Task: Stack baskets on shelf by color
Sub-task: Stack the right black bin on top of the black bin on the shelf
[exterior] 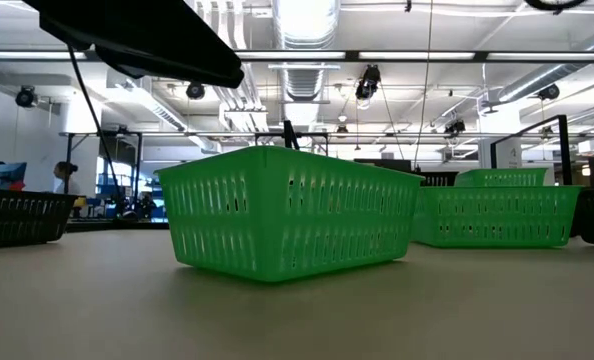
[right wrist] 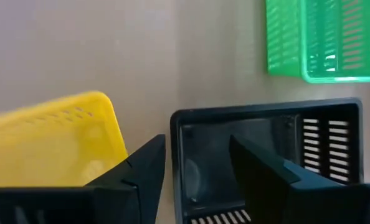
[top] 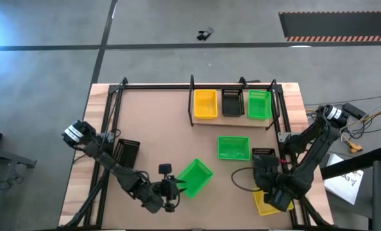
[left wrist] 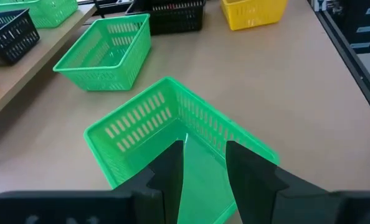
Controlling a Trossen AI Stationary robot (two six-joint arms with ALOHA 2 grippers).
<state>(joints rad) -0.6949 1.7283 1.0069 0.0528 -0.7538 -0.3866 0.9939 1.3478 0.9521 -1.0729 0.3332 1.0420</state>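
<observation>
Baskets of slotted plastic, rectangular and open-topped, lie about a brown counter (top: 152, 122). On the pale wooden shelf (top: 232, 122), framed by thin black posts, stand three in a row: a yellow basket (top: 205, 103), a black basket (top: 231, 102) and a green basket (top: 259, 104).

The left gripper (left wrist: 203, 165) has its two dark fingers (left wrist: 170, 171) spread above a turned green basket (top: 194, 176), clear of its walls. This basket is bright green with rows of narrow upright slots and a smooth floor. Beyond the fingertips, a second loose green basket (top: 233, 147) sits squarely on the counter, apart from the first. Another black basket (top: 126, 151) rests beside the left arm.

The right gripper (right wrist: 197, 168) has its fingers spread above the rim of a black basket at the near right (right wrist: 266, 155). Just beside this basket lies a yellow basket on the counter (right wrist: 54, 146), matte and rounded at its corner.
</observation>
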